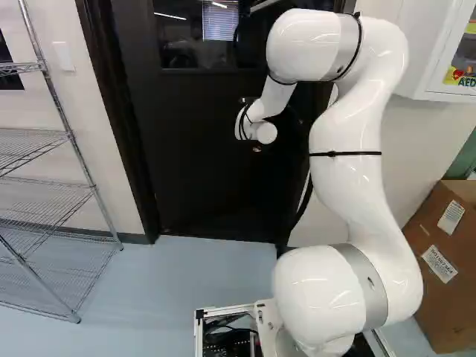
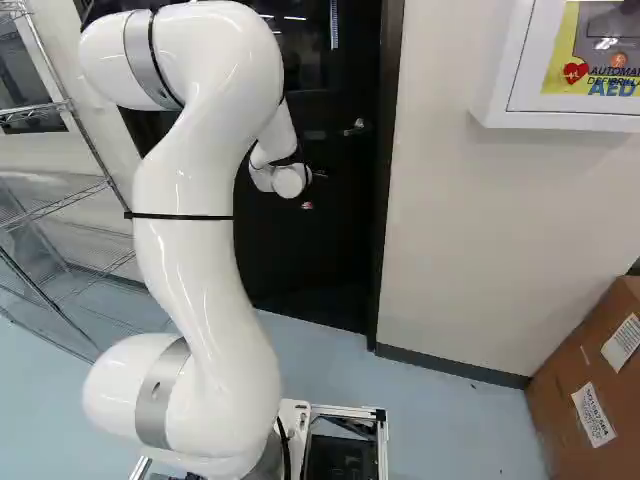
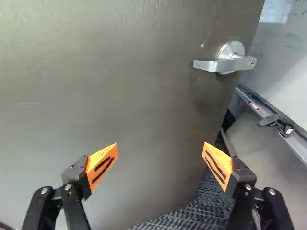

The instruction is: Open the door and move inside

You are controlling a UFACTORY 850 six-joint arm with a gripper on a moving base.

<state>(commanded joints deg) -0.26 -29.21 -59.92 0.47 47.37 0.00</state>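
door: the dark door (image 3: pixel 120 96) stands ahead of the arm (image 1: pixel 346 141), ajar; past its edge the wrist view shows a whiteboard (image 3: pixel 288 60), its tray (image 3: pixel 297 144) and striped carpet (image 3: pixel 211 206)
door handle: the silver lever (image 3: pixel 211 65) is on the door face near that edge, ahead of the gripper (image 2: pixel 308 204) and off to one side of it, apart from both fingers
gripper: its two orange-padded fingers are spread wide, gripping nothing, with the door face ahead
arm: bent upward from its lowest joint, its wrist (image 2: pixel 285 180) reaching out in front of the door
shelving: a wire rack (image 1: pixel 33 141) stands by the wall at the left of the left base view
cabinet: a white wall cabinet (image 2: pixel 560 122) hangs at the upper right of the right base view
box: a brown cardboard box (image 2: pixel 575 400) sits below the cabinet, off to the right
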